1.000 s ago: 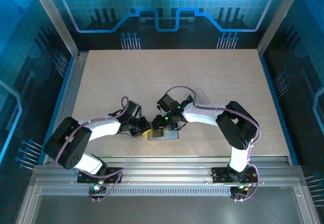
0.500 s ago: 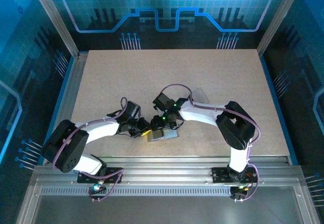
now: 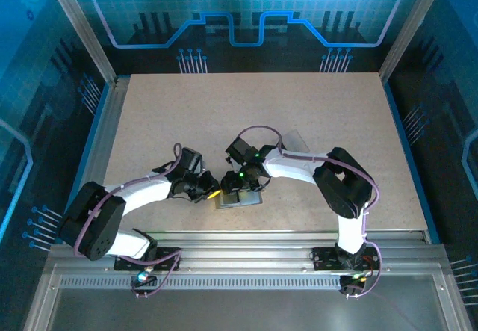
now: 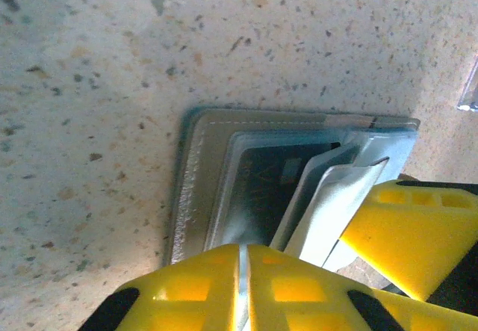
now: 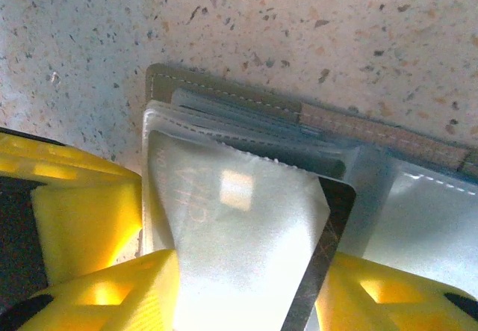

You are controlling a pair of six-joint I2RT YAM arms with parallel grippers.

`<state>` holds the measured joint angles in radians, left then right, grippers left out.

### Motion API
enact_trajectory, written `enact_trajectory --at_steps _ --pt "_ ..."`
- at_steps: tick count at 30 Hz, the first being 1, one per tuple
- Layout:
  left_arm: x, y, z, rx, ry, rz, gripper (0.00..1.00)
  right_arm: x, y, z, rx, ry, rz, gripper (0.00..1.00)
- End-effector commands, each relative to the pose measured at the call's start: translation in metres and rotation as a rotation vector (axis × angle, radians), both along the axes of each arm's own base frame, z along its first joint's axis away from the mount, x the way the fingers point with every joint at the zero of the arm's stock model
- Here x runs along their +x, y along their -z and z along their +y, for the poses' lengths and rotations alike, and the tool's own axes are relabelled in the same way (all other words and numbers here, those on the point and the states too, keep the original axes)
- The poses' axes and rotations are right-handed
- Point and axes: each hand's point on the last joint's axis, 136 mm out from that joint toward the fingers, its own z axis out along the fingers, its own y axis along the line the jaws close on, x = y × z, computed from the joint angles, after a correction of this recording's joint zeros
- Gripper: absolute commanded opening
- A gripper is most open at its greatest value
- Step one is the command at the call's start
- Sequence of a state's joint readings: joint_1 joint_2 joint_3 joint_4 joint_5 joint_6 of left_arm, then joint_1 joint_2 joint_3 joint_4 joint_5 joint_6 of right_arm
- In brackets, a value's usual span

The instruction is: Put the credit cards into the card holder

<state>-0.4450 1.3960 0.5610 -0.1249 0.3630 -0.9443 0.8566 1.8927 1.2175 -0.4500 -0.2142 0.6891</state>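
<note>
Yellow-fingered, the left gripper point(image 4: 240, 255) sits clenched at the left end of the holder point(image 4: 196, 189). A thin pale line runs in the seam, and I cannot tell whether anything is pinched there. The holder lies open and flat on the table point(image 3: 187, 114), near the front edge, between the two grippers. Just beyond, the right gripper point(image 5: 239, 294) has its jaws half apart and looks to be grasping a lifted clear sleeve point(image 5: 239, 219), with the edge of a dark card point(image 5: 328, 243) showing behind it. Farther back, well apart, stands a clear box point(image 3: 296, 140).

The card should be light, stiff and slick. It wants a pinch across its trailing end, leaving the leading end free to slide in. The sleeve is floppy film and likely buckles if pushed.

Against a second ago, the holder has turned slightly and shifted a little left. The right wrist has shifted a little left over it, and the left arm's elbow has swung out toward the near-left.
</note>
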Motion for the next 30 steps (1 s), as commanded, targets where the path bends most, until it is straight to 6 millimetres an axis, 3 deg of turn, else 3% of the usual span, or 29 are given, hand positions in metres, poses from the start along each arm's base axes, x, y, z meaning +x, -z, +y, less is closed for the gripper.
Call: enact_trajectory --at_steps 1,6,12,16,23,30 --pt "0.013 -0.019 -0.013 -0.084 0.018 -0.050 0.11 -0.004 -0.013 0.001 0.000 -0.046 -0.010 0.52" --pt "0.016 -0.029 -0.013 -0.133 0.005 -0.086 0.12 -0.004 -0.008 0.001 -0.017 -0.060 0.006 0.52" --pt "0.011 -0.027 0.011 0.008 -0.020 -0.093 0.15 -0.001 -0.006 0.001 0.014 -0.040 0.025 0.52" --pt "0.010 -0.029 0.009 0.001 0.005 -0.097 0.19 0.000 -0.006 0.002 0.023 -0.042 0.032 0.52" --pt "0.014 -0.016 0.004 -0.005 0.003 -0.059 0.12 0.003 -0.017 0.002 0.047 -0.040 0.004 0.51" --pt "0.012 -0.001 0.009 0.031 -0.001 -0.031 0.10 -0.003 -0.002 -0.002 0.004 -0.038 0.044 0.49"
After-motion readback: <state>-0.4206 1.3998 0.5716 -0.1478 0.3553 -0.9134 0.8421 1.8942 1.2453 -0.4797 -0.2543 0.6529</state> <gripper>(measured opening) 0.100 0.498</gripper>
